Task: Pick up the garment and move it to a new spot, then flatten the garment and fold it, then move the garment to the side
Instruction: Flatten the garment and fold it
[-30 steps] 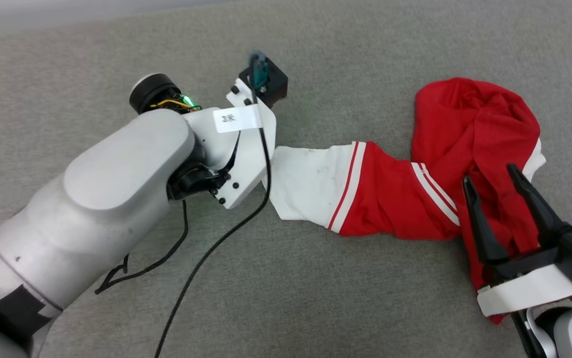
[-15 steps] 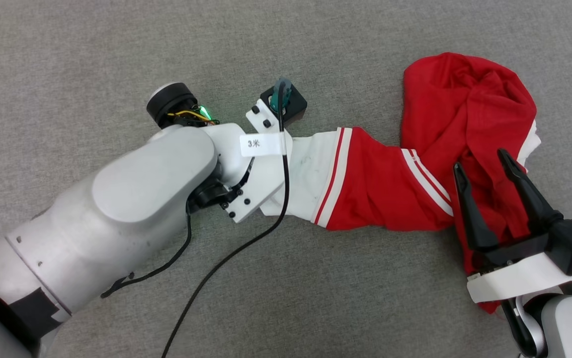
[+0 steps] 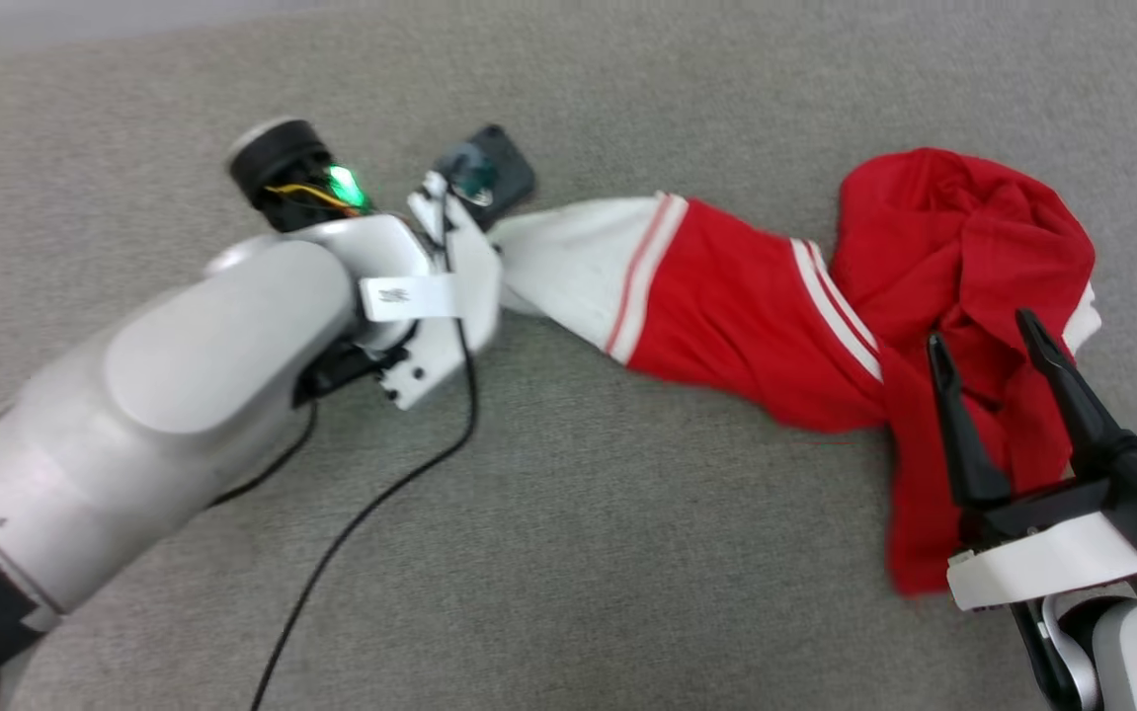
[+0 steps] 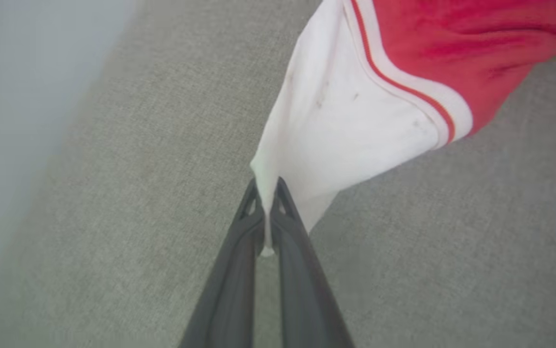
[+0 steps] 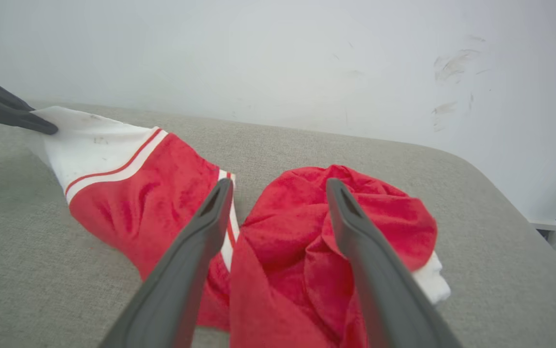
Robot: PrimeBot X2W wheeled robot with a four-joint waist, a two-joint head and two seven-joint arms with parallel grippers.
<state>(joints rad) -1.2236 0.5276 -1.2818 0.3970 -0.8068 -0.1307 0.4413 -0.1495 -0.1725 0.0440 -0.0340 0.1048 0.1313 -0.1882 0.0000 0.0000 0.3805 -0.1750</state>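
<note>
The garment, a red T-shirt, lies crumpled on the grey surface, with one sleeve stretched out to the left. That sleeve's white end is pinched in my left gripper, which is shut on it and holds it a little off the surface. The right wrist view shows the left fingers gripping the white edge. In the head view the left wrist covers them. My right gripper stands open over the garment's near red part, one finger on each side of a fold, holding nothing.
The grey fabric surface spreads all around. A black cable hangs from the left wrist across it. A white wall rises behind the surface's far edge, and the surface's rounded corner is to the right.
The left gripper has shut on the white sleeve end and begun to move it. The head camera has shifted. The right gripper stays open over the red heap.
</note>
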